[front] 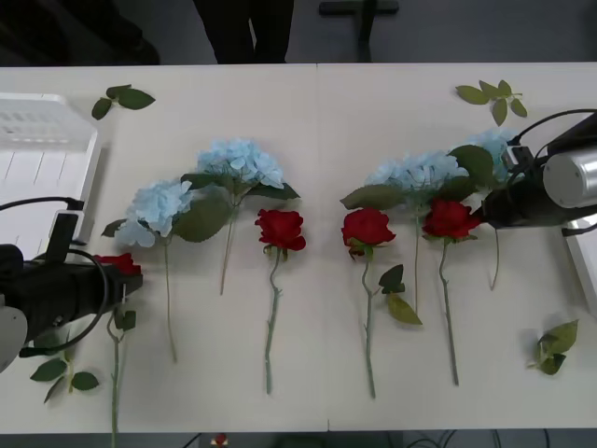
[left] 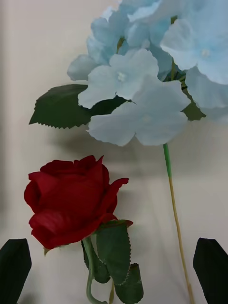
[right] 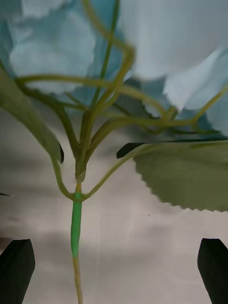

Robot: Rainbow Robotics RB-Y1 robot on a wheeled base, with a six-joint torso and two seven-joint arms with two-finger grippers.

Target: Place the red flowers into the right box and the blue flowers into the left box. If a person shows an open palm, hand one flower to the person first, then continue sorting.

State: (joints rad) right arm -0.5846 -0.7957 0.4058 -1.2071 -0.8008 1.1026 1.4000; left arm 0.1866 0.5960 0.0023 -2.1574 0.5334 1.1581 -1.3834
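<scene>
**Black fingers spread wide over flowers on the desk**

Black and blunt, the left gripper's (left: 114,270) fingers stand wide apart, holding nothing, around a red rose (front: 119,264) at the desk's (front: 317,121) left edge; its stem runs toward the robot. The right gripper (right: 114,270), reaching in low from the right, is likewise wide open over the thin green stem of a pale-blue hydrangea (front: 494,142). A ribbed white tray (front: 47,159) lies far left.

Flowers lie in a row across the tabletop (front: 317,140), blooms toward the far edge, stems toward the robot. The left box (front: 42,159) sits at the far left. The left tool (front: 126,285) is at the leftmost rose (front: 119,264); the right tool (front: 480,213) is beside the rightmost hydrangea (front: 494,142).
</scene>
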